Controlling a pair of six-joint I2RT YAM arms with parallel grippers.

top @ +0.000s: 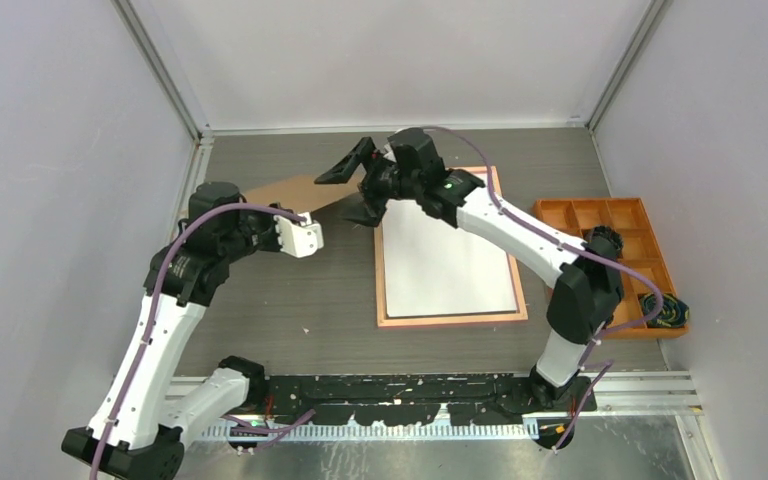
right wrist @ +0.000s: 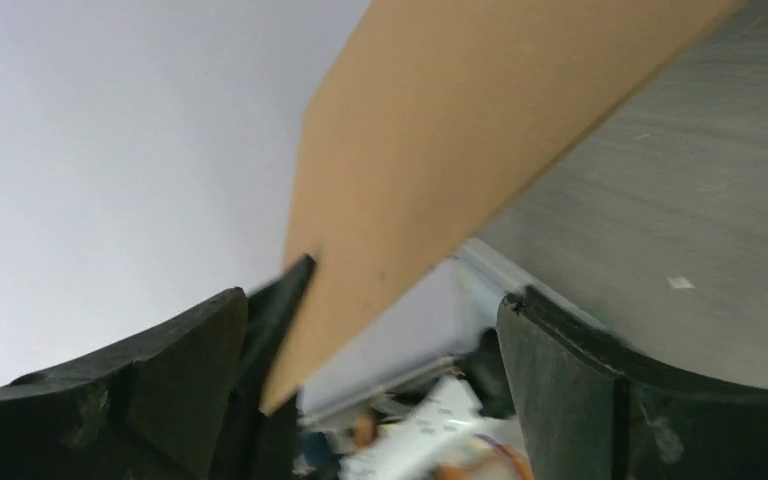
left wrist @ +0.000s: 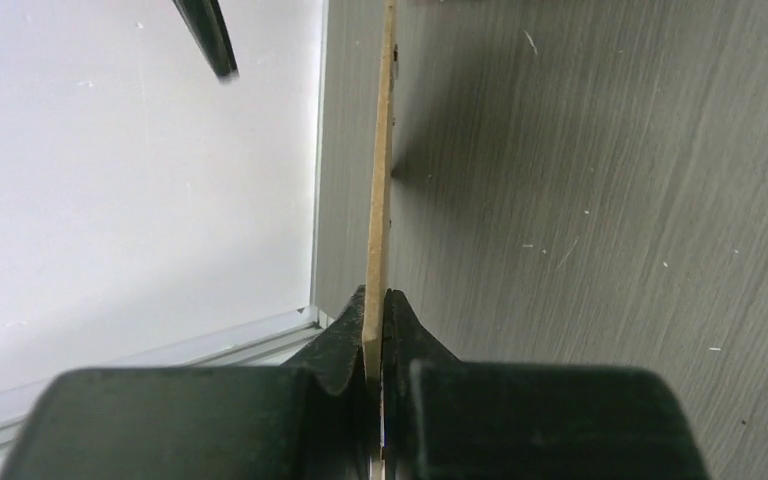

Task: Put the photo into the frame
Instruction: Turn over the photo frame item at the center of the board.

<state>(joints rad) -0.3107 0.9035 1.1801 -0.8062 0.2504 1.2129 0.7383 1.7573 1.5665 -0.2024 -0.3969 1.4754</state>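
Large thin rectangular picture frame point(top: 451, 319), tan-orange wooden back edge up, is laid flat on the grey wood-grain tabletop point(top: 290, 290), right of centre. The photo point(top: 448, 260), a large rectangular paper sheet, is seen lying inside the frame with its plain white side up; the printed side is not shown.

A plain brown rectangular backing board point(top: 290, 190) is held off the tabletop, left of the frame's far corner. The left pincer point(top: 307, 218) is clenched on the left end of the board. In the left wrist view the board point(left wrist: 382, 150) is seen edge-on, pinched between the two dark fingers point(left wrist: 345, 345) of the left pincer point(left wrist: 375, 310).

The right pincer point(top: 335, 196) is placed at the board's right end with fingers spread wide, released. In the right wrist view the board point(right wrist: 460, 150) is seen between the fingers of the right pincer point(right wrist: 410, 285); its corner is close beside the left-hand finger point(right wrist: 265, 330), and contact cannot be told.

An orange compartment tray point(top: 560, 204) is set just beside the frame on the right, apart from it.
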